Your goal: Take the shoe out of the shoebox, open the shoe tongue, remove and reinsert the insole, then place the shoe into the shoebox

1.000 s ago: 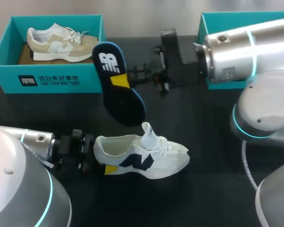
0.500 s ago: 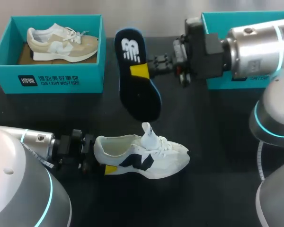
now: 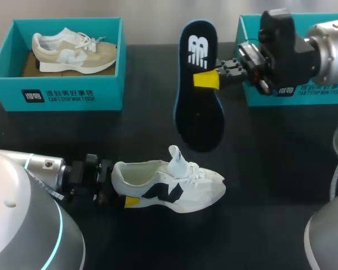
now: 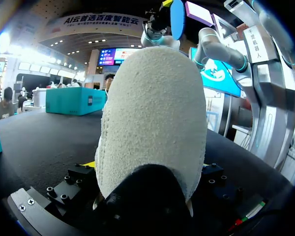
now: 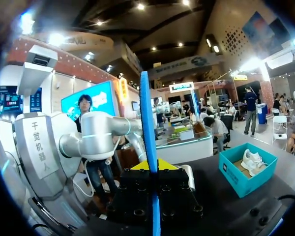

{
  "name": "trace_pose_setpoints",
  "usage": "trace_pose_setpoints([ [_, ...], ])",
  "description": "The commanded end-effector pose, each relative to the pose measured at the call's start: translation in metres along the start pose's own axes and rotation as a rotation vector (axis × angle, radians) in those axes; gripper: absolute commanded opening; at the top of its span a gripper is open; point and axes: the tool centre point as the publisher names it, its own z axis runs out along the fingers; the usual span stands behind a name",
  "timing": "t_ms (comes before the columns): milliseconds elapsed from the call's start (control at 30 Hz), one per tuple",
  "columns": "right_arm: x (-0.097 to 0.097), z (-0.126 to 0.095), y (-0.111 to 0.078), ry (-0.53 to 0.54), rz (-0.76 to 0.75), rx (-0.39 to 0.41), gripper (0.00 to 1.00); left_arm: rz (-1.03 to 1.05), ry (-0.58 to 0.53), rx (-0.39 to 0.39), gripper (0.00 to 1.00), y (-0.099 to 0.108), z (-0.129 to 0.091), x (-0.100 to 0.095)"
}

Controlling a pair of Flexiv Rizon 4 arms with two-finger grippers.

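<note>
The white shoe (image 3: 172, 187) lies on its sole on the black table, tongue raised, toe pointing right. My left gripper (image 3: 124, 190) is at its heel with fingers spread wide. In the left wrist view the white heel (image 4: 152, 123) fills the gap between the fingers of that gripper (image 4: 147, 166). Above and behind the shoe hangs the dark insole (image 3: 198, 90), blue-edged. My right gripper (image 3: 217, 76) is shut on its edge. The right wrist view shows the insole (image 5: 146, 142) edge-on in the shut jaws of my right gripper (image 5: 152, 172).
A teal shoebox (image 3: 56, 95) at the back left holds a beige shoe (image 3: 73, 49); it also shows in the right wrist view (image 5: 243, 177). A second teal box (image 3: 250, 34) stands at the back right, partly behind my right arm.
My right arm has carried the insole to the right and slightly up, turning it more upright. The white shoe and my left arm have stayed where they were.
</note>
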Motion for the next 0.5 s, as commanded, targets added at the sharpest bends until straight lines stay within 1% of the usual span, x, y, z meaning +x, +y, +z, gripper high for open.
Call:
trace_pose_setpoints([
  [33,0.003,-0.006,0.0,-0.004,0.001,0.004,0.0,0.0,-0.002,-0.001,0.0,0.004,0.002,-0.002],
  [100,0.003,-0.006,0.0,-0.004,0.001,0.004,0.0,0.0,-0.002,-0.001,0.0,0.004,0.002,-0.002],
  [167,0.011,-0.013,0.002,-0.031,0.036,-0.003,0.0,0.0,-0.002,-0.001,0.0,0.004,0.002,-0.002],
  [333,0.03,-0.018,0.002,-0.07,0.116,-0.041,0.0,0.0,-0.002,-0.001,0.0,0.004,0.002,-0.002],
  [433,0.043,-0.02,-0.002,-0.071,0.176,-0.054,0.0,0.0,-0.002,-0.001,0.0,0.004,0.002,-0.002],
  [500,0.055,-0.023,-0.005,-0.061,0.229,-0.059,0.0,0.0,-0.002,-0.001,0.0,0.004,0.002,-0.002],
])
